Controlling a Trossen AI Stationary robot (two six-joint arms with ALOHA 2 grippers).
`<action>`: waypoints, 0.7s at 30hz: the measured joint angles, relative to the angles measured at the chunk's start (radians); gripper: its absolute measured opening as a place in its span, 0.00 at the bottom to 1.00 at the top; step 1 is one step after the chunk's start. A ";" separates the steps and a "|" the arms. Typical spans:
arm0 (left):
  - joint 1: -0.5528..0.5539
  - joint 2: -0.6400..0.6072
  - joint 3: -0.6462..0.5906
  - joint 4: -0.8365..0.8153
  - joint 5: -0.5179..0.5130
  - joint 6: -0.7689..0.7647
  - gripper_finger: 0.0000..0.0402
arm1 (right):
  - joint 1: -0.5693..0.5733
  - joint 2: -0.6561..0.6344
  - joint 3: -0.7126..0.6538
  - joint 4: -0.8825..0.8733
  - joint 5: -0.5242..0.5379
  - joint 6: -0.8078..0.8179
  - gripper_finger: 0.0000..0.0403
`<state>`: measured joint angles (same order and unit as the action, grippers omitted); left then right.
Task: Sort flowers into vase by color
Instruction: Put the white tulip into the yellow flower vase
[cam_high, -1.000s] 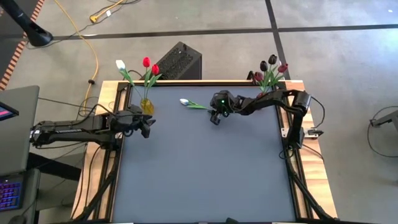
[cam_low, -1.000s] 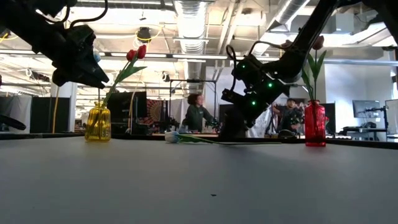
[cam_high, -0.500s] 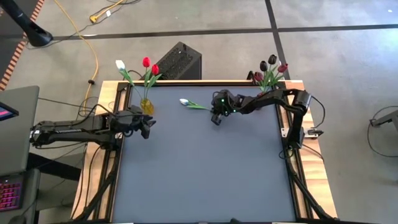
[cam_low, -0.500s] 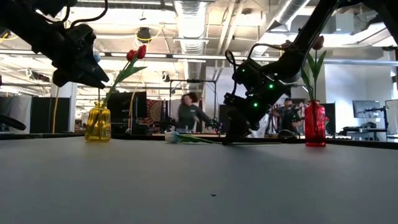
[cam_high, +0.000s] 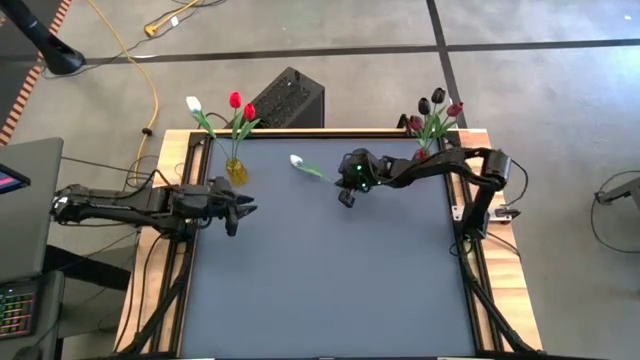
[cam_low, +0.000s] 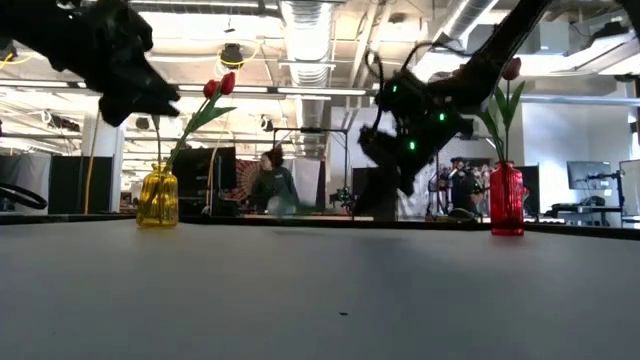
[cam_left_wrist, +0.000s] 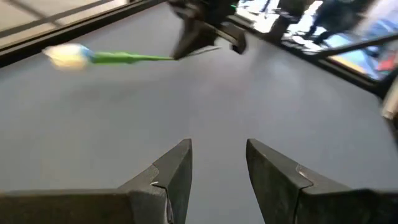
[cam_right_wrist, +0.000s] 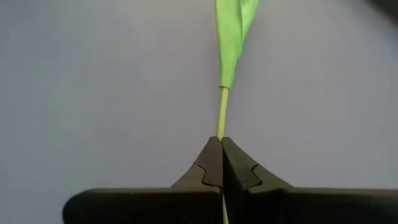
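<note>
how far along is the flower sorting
Mostly done. Red and white tulips stand in the yellow vase, dark ones in the red vase. In hand: the right gripper, jaws shut on the stem of the last white tulip, the only one not in a vase. Left: getting it into a vase. The left gripper waits open.

no readable text, labels, brands, numbers or signs in any view. nothing legible on the arms, vases, table or room background.
</note>
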<state>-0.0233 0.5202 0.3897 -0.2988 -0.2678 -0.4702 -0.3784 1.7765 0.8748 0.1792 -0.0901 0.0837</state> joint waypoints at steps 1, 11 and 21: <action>-0.012 0.005 0.000 0.019 0.005 0.014 0.35 | 0.008 -0.019 0.000 0.001 0.000 0.010 0.05; -0.120 0.204 0.000 0.304 0.030 0.099 0.35 | 0.127 -0.209 0.000 0.081 -0.020 0.051 0.05; -0.205 0.585 0.000 0.823 -0.160 0.160 0.35 | 0.305 -0.266 0.001 0.318 -0.019 0.058 0.05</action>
<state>-0.2286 1.1048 0.3893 0.5245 -0.4276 -0.3099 -0.0732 1.5101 0.8761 0.4973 -0.1089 0.1418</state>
